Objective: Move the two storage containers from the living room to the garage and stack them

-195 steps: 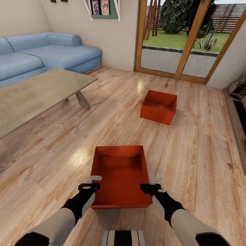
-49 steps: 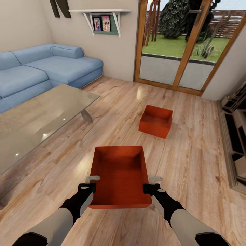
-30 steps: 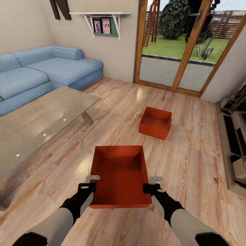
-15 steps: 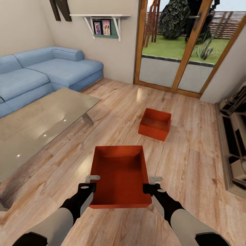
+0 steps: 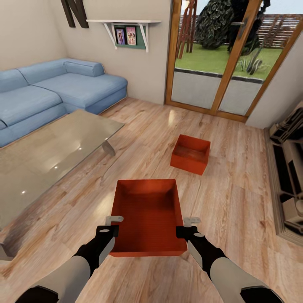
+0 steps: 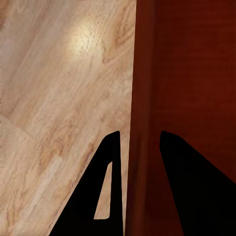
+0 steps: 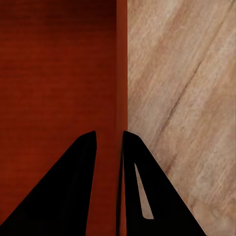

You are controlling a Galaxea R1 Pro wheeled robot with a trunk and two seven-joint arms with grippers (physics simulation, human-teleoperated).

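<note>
So the robot has one red-orange storage container [image 5: 147, 216] held out in front of its trunk, above the light wood plank floor [image 5: 235, 210] of the living room. The left gripper [image 5: 112, 224] is pinching the container's left side wall: in the left wrist view the two dark fingers [image 6: 105, 187] sit on either side of that wall [image 6: 142, 123], one outside and one inside the bin. Same deal on the other side, the right gripper [image 5: 188, 225] is clamped over the right wall, and in the right wrist view the fingers [image 7: 81, 187] straddle the thin red edge [image 7: 121, 73] with floor planks beyond it.

The second storage container [image 5: 190, 154] sits on the floor farther out and a bit to the right, well apart from the held one, open top up and turned slightly askew.

On the left there's a glass-topped coffee table [image 5: 50, 151], with a blue sofa [image 5: 54, 90] behind it against the far-left wall. A white wall shelf [image 5: 126, 25] with a couple of framed pictures hangs above. Wood-framed glass doors [image 5: 227, 59] are at the far side, grass and a bush outside. A dark low unit [image 5: 290, 168] runs along the right edge.
</note>
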